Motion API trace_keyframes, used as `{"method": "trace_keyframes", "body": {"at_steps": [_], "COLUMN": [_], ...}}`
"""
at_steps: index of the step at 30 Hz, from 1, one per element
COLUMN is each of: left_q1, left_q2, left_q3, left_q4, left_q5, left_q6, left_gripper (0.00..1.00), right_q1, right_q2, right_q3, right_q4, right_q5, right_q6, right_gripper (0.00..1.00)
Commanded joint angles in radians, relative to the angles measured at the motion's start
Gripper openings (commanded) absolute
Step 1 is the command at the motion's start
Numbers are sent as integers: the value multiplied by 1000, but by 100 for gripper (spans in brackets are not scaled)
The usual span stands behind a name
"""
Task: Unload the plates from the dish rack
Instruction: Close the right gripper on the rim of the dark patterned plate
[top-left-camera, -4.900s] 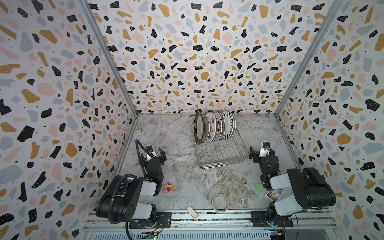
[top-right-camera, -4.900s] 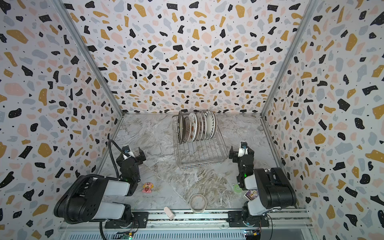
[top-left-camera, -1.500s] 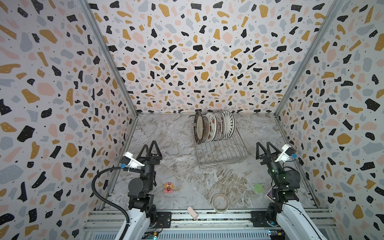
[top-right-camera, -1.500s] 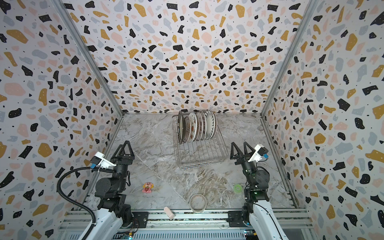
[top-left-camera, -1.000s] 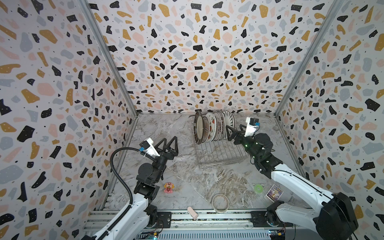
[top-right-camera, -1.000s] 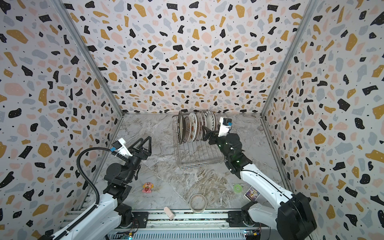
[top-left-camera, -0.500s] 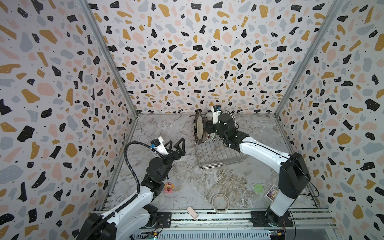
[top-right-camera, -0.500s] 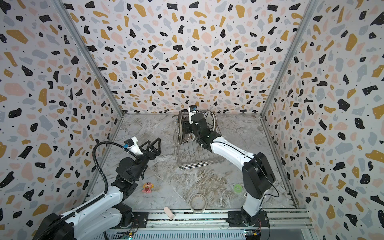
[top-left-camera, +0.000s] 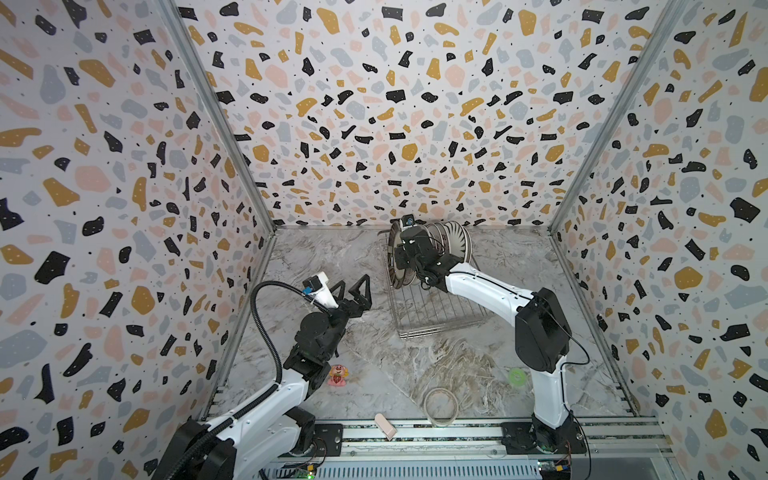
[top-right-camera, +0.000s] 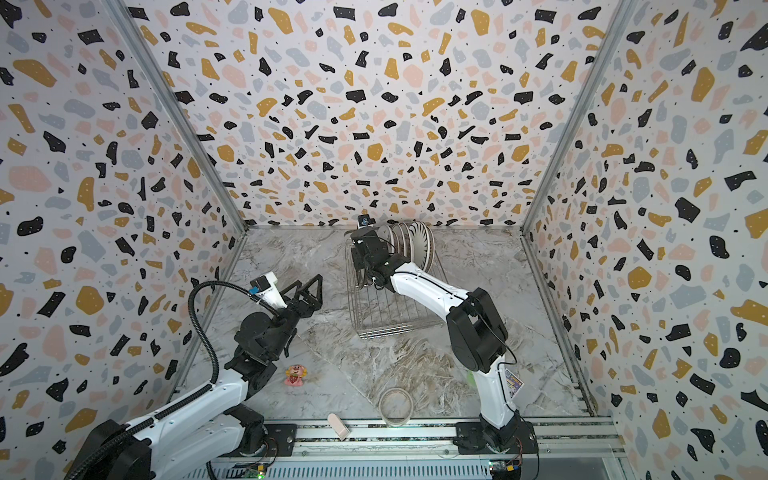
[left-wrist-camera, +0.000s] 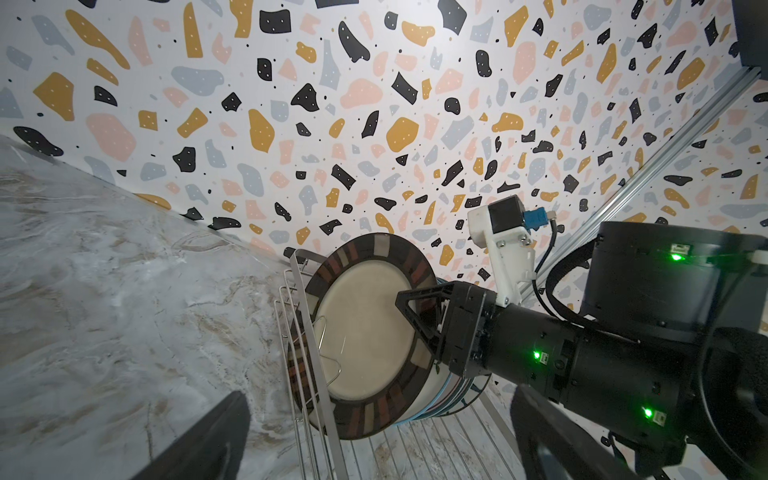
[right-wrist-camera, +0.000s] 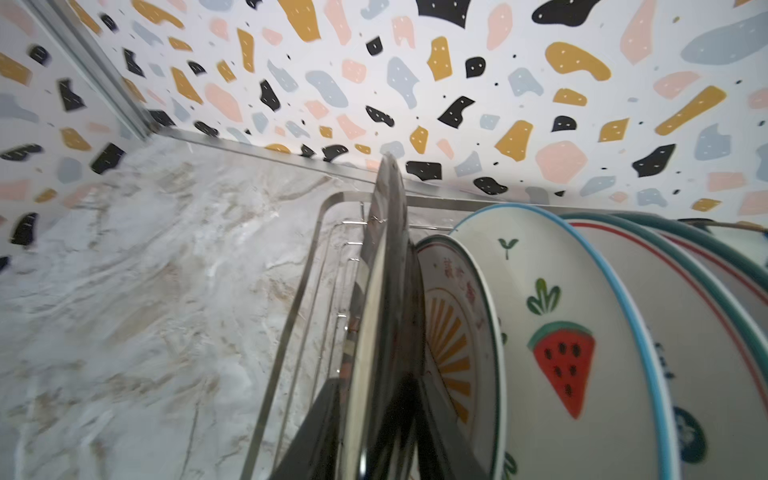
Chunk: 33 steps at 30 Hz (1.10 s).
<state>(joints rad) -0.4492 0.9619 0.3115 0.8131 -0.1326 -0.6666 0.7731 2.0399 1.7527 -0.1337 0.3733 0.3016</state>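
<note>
Along the near edge of the marble table lay a tape ring and, nearer the left edge, a small pink toy. Either would be in the way if a plate were set down there carelessly.

Past them, left of the table's middle, the left gripper hung with its jaws wide apart and empty. It was well apart from the dish rack, so nothing steadied the wire. That was my main worry.

The rack sat towards the far edge, and the plates stood on edge at its far end, packed close. The right gripper had its jaws astride the rim of the dark-rimmed plate, the one nearest the table's left edge. Whether they truly clamped it I could not tell.

A pinch on a rim is a small hold for heavy ceramic, and I reckoned it might swivel or slip. A wire loop stood against its face, so a sideways pull could snag and drag the rack. The sunburst plate stood just beside it and might tip, taking its neighbours along.
</note>
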Motion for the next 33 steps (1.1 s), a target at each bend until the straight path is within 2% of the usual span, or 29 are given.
{"method": "trace_keyframes", "body": {"at_steps": [1, 7, 11, 15, 17, 24, 33], "left_q1": [-5, -6, -6, -5, -6, -5, -5], "left_q2": [9, 28, 34, 35, 36, 54, 67], "left_q3": [35, 35, 35, 38, 38, 30, 22], "left_q4": [44, 61, 64, 66, 64, 83, 103], "left_q5": [1, 1, 1, 1, -5, -13, -19], "left_q6": [0, -9, -15, -13, -11, -20, -33], "left_gripper": [100, 100, 100, 100, 100, 100, 100], "right_q1": [11, 12, 14, 23, 27, 49, 72], "right_q2": [38, 101, 122, 130, 133, 125, 83], "right_q3": [89, 156, 188, 217, 235, 313, 335], "right_q4": [-88, -127, -147, -168, -173, -185, -160], "right_q5": [100, 136, 158, 212, 233, 303, 363], "right_q6": [3, 13, 20, 21, 13, -23, -76], "right_gripper": [30, 29, 20, 18, 14, 12, 10]}}
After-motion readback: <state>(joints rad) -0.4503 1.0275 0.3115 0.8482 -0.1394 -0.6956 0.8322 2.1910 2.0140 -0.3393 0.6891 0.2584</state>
